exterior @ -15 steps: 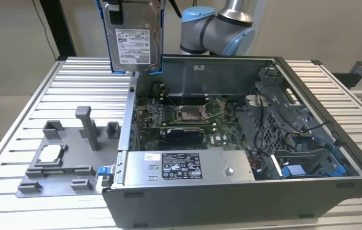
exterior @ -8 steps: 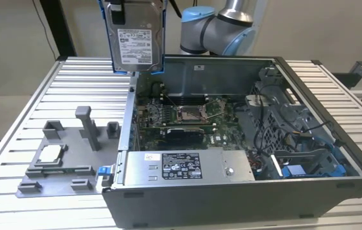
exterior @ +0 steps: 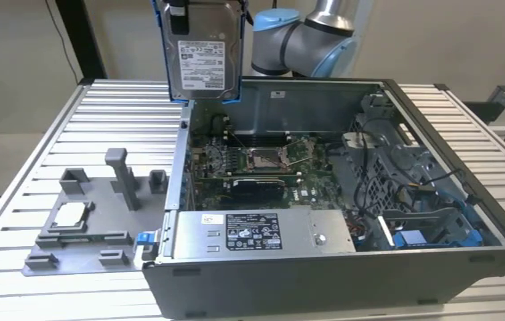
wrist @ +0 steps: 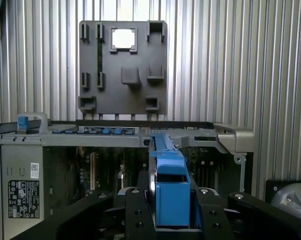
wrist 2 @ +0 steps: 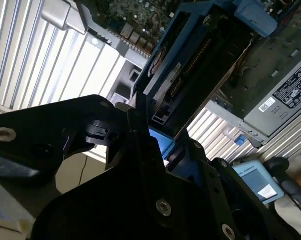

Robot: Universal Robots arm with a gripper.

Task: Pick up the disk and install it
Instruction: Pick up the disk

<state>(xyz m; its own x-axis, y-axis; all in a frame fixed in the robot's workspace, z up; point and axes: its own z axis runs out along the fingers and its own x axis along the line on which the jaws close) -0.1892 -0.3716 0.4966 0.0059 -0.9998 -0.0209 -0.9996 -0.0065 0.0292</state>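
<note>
You have the open computer case (exterior: pixel 270 274) below. The disk (exterior: pixel 203 63) hangs upright above its corner on the exterior view's left, and the gripper (wrist: pixel 171 210) is clamped on its blue bracket (wrist: pixel 170 175). Carry it level, clear of wall and cables (exterior: pixel 404 174).

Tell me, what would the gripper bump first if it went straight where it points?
The gripper, holding the disk, points down. The disk's lower end would likely hit the wall rim of the computer case first, or the motherboard just inside; depth is unclear.
</note>
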